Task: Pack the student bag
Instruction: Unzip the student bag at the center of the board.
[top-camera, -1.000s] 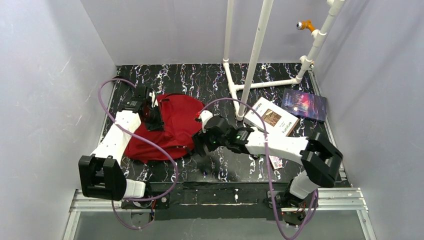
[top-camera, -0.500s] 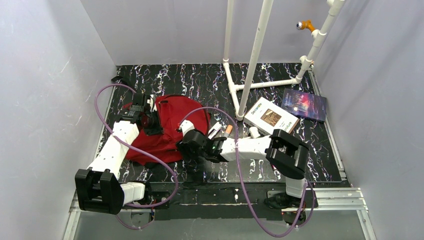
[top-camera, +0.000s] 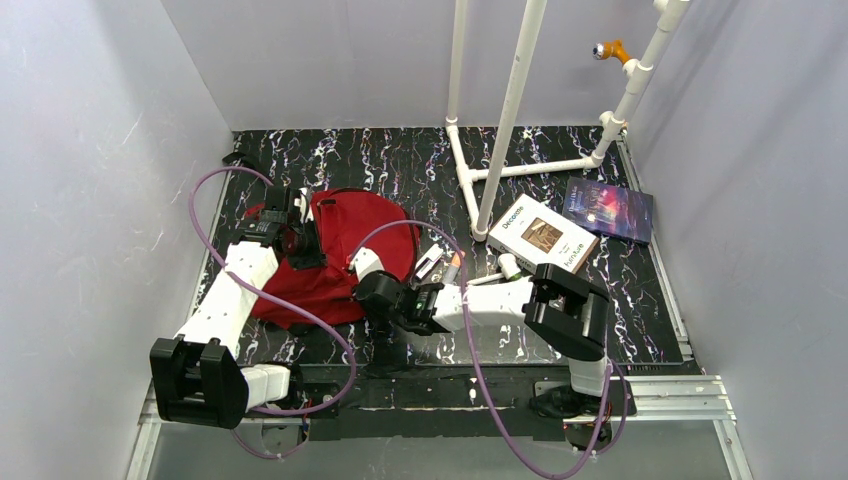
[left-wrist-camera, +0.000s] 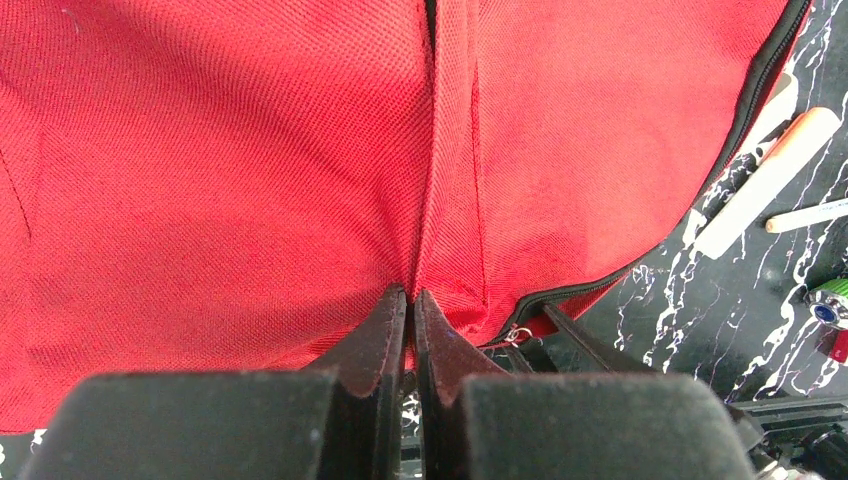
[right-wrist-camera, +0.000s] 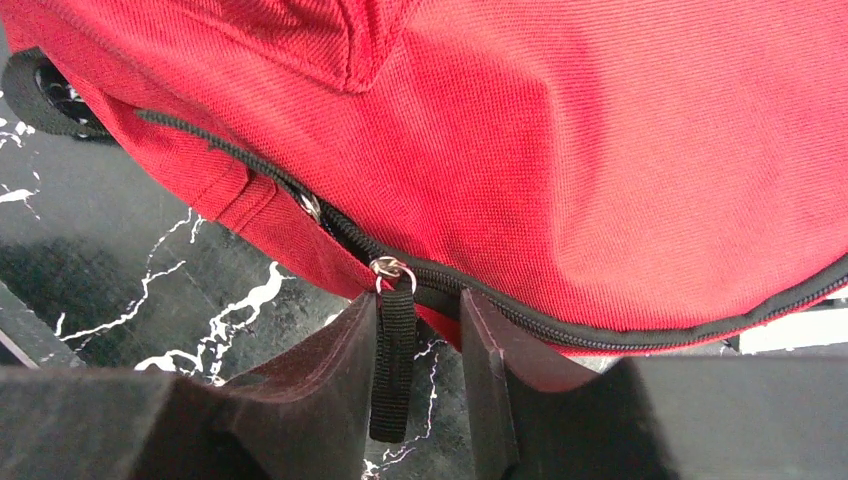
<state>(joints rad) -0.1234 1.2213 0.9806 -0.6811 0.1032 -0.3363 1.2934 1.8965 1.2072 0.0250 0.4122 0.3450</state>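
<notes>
The left gripper (left-wrist-camera: 411, 300) pinches student bag (left-wrist-camera: 220, 150) fabric; right gripper (right-wrist-camera: 418, 320) parted around zipper pull (right-wrist-camera: 392, 370).

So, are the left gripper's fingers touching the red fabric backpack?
Touching. The left wrist view shows the fingers pinched shut on a fold of the red fabric backpack.

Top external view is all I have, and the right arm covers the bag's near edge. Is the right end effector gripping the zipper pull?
Observer: Not yet. In the right wrist view the black zipper pull hangs between the open fingers of the right end effector.
Operator: Is the zipper open there?
Observer: No. To the right of the pull, the zipper on the student bag looks closed.
Operator: And the left arm?
Observer: The left end effector is pinched shut on a fold of the red fabric.
</notes>
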